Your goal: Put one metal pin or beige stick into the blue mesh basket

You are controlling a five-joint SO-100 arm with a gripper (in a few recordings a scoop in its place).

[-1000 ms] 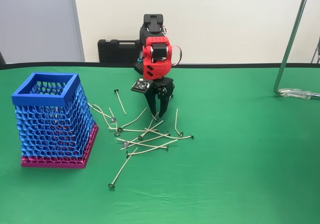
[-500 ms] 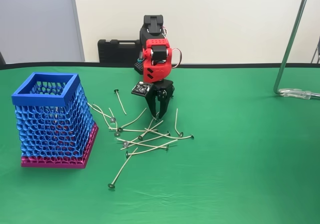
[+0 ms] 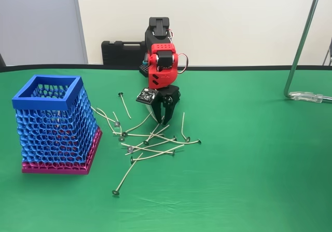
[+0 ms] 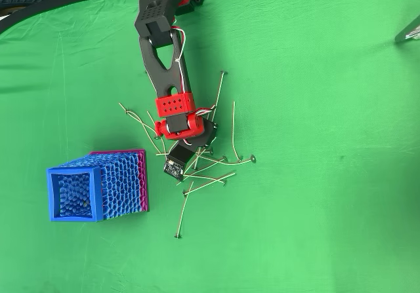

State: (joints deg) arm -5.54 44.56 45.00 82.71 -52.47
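Tool (image 3: 163, 119) tips down among the scattered pins (image 3: 155, 144) – fingers slightly apart, grip unclear. Blue mesh basket (image 4: 71, 195) left – contents hard to read through the mesh.

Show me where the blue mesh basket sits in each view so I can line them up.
Fixed view: blue mesh basket stands at far left on the green cloth, left of the pin pile.
Overhead view: basket lies lower left, again left of the pile.
Shared landmark: the claw over the pile.
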